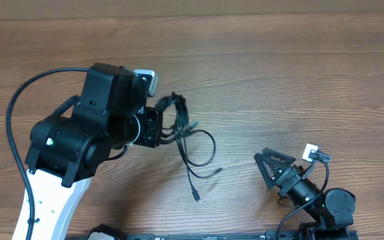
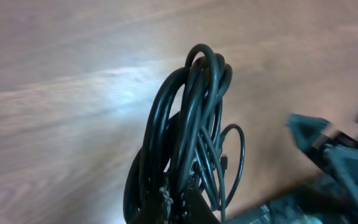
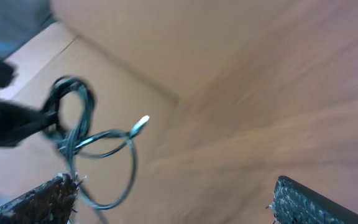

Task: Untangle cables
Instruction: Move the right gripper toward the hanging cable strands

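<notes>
While clamping shut on tangled cables near worktop middle with left fingers, holding right fingers spread wide, empty, by near right corner.

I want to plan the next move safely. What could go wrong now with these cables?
The left pincer is shut on the whole bunch of cables, not one cord, so pulling may tighten the tangle. The open right pincer, reaching in, might catch several strands of the loose loop at once.
</notes>
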Action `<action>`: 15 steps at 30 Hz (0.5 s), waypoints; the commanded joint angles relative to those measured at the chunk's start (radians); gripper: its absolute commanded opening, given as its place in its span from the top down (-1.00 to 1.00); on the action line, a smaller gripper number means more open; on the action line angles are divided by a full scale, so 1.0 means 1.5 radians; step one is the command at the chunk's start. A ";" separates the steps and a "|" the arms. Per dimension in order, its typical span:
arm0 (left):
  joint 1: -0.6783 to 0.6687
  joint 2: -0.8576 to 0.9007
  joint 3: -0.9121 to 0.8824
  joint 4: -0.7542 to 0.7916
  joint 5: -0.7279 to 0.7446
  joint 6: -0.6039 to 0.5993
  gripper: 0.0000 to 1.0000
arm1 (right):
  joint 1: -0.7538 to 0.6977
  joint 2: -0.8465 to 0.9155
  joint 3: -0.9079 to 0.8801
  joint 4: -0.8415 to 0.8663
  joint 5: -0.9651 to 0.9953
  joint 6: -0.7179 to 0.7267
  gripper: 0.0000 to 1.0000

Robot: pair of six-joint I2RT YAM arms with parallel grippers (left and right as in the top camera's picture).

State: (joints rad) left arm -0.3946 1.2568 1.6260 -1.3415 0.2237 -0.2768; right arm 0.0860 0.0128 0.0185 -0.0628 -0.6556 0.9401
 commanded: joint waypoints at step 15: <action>-0.067 0.029 0.017 0.077 0.179 0.065 0.92 | 0.027 0.026 -0.007 -0.010 -0.138 -0.004 -0.98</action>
State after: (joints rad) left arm -0.4580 1.2957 1.6260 -1.2488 0.4583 -0.2024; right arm 0.1047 0.0212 0.0185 -0.0822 -0.8829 0.9417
